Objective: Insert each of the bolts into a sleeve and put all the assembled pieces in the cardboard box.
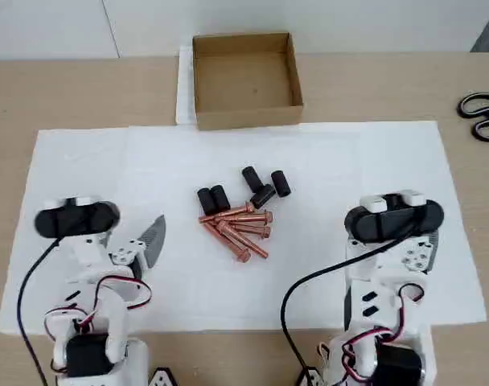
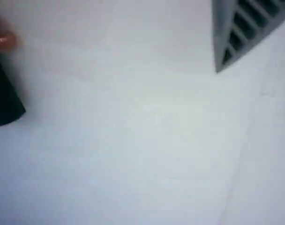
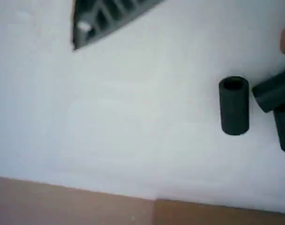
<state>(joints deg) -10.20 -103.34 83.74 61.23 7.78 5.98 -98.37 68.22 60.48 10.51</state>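
At desk (image 1: pixel 84 88) middle: copper bolts (image 1: pixel 236 215) touching black sleeves (image 1: pixel 263 195); cardboard box (image 1: pixel 248 117) at far edge. Left gripper (image 1: pixel 148 237), right gripper (image 1: pixel 425 245): spread or pressed together, cannot tell.

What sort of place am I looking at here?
Likely a robotics lab bench: two small robot arms at a wooden table, with copper bolts and black sleeves on white paper and a cardboard box behind.
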